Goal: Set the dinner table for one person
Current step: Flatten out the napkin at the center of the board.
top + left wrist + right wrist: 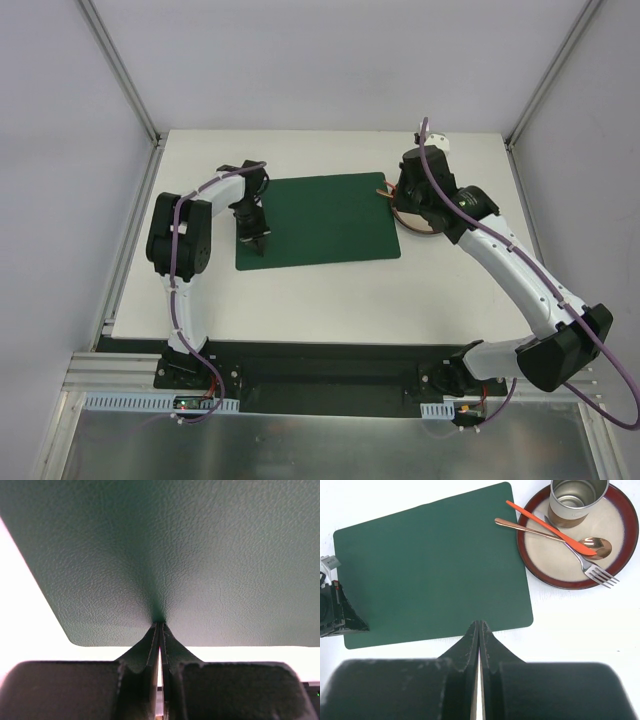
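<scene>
At the placemat's (320, 220) 3 o'clock on the dinner table (300, 300), the plate (620, 555) is carrying cup (577, 502) and cutlery (590, 566), all awaiting placement; I'm holding left gripper (159, 630) and right gripper (479, 630) pinched together, empty.

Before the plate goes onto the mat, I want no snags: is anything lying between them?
Yes, the spoon and knife handles. Hardly any table separates the plate from the mat. The spoon and orange knife stick out over the plate's rim toward the mat, and the left gripper sits at the mat's opposite edge.
</scene>
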You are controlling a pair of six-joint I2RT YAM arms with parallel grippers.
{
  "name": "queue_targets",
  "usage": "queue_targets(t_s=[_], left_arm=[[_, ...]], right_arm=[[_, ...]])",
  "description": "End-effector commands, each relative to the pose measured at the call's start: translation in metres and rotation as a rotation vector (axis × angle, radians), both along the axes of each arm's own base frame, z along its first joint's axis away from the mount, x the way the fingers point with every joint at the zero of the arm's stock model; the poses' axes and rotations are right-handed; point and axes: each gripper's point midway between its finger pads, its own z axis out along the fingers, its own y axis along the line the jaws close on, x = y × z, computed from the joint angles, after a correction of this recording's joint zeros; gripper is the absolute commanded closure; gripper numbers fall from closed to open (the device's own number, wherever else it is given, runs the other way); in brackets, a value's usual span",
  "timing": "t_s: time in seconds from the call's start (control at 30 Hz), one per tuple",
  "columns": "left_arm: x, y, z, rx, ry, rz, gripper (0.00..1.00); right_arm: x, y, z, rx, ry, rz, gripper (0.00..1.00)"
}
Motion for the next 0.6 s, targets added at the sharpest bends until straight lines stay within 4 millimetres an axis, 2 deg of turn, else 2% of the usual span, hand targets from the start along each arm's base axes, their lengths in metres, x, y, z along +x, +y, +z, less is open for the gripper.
queue_targets(t_s=[0.0,0.57], left_arm=[[0.026,0.019,-0.008,0.100,-0.099,0.003,1.00],[0.040,0.033,-0.005,0.103,-0.093,0.057,1.00]], right_arm=[[-0.001,-0.004,0.008,0.004,-0.019,-0.003,0.99],[-0.001,-0.006,0.007,-0.003,-0.013,-0.001,0.99]])
